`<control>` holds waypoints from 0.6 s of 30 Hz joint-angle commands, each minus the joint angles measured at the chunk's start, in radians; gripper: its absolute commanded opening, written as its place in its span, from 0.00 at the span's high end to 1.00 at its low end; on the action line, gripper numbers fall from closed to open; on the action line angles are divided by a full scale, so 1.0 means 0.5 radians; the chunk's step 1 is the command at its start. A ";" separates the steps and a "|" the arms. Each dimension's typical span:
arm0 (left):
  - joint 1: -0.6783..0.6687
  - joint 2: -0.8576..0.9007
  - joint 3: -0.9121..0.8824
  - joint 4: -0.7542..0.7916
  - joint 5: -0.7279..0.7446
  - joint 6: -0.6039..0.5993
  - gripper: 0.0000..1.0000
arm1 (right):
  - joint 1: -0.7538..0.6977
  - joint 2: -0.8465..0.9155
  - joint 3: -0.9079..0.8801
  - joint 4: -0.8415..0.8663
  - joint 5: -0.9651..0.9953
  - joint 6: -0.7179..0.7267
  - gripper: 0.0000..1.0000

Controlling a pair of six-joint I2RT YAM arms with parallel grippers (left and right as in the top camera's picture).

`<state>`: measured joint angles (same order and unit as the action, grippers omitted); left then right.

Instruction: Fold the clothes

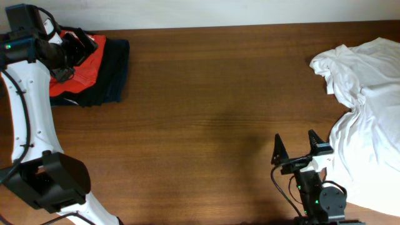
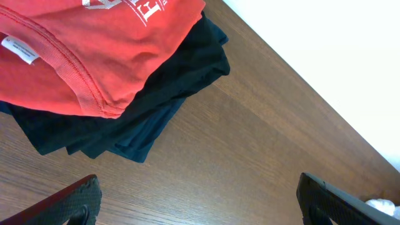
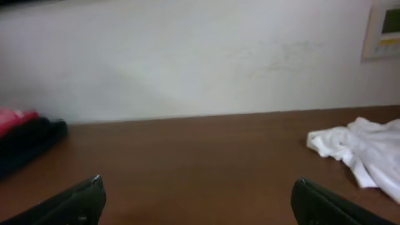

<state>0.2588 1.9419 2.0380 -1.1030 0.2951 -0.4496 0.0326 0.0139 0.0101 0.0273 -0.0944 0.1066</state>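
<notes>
A folded orange-red T-shirt [image 1: 87, 62] with white lettering lies on top of a folded dark shirt [image 1: 115, 75] at the table's back left; both show in the left wrist view, the red one [image 2: 81, 50] above the dark one [image 2: 150, 106]. My left gripper [image 1: 69, 53] is open and empty, hovering over that stack, its fingertips [image 2: 200, 200] wide apart. A crumpled white T-shirt [image 1: 369, 100] lies at the right edge, also in the right wrist view [image 3: 362, 150]. My right gripper [image 1: 297, 150] is open and empty near the front, left of the white shirt.
The brown wooden table [image 1: 212, 106] runs to a white wall [image 3: 187, 56] at the back. A wall panel [image 3: 384, 28] hangs at the upper right of the right wrist view.
</notes>
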 commanded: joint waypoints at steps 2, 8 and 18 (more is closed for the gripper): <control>-0.002 0.021 0.005 0.004 -0.008 0.018 0.01 | 0.014 -0.020 -0.009 -0.195 0.015 -0.483 0.02; -0.002 0.021 0.005 0.004 -0.008 0.018 0.01 | 0.014 -0.020 -0.009 -0.197 0.034 -0.459 0.02; -0.002 0.021 0.005 0.004 -0.008 0.018 0.01 | 0.013 -0.015 -0.009 -0.198 0.034 -0.459 0.02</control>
<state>0.2588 1.9419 2.0380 -1.1027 0.2947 -0.4496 0.0326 0.0128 0.0101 -0.0639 -0.0933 -0.1162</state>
